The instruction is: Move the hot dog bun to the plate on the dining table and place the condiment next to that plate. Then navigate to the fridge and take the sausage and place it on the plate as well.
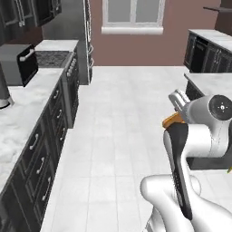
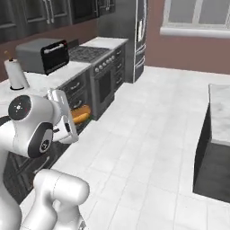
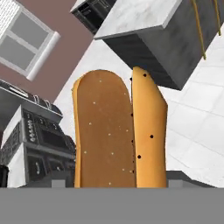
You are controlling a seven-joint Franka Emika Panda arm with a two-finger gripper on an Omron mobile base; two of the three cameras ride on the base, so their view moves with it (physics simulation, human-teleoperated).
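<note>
Hand view: hot dog bun (image 3: 118, 131), orange-tan, split lengthwise, clamped upright in the gripper (image 3: 119, 183) above the white tiled floor (image 3: 192, 131). Right base view: same bun (image 2: 81, 115) held mid-air beside the dark lower cabinets (image 2: 78, 92); fridge (image 2: 134, 36) at the far wall.

The hot dog bun (image 3: 119, 131) — orange-tan, split lengthwise — sits clamped in the claw (image 2: 67, 117), above the floor.

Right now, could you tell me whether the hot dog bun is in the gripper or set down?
In the gripper: the hot dog bun is carried above the floor.
</note>
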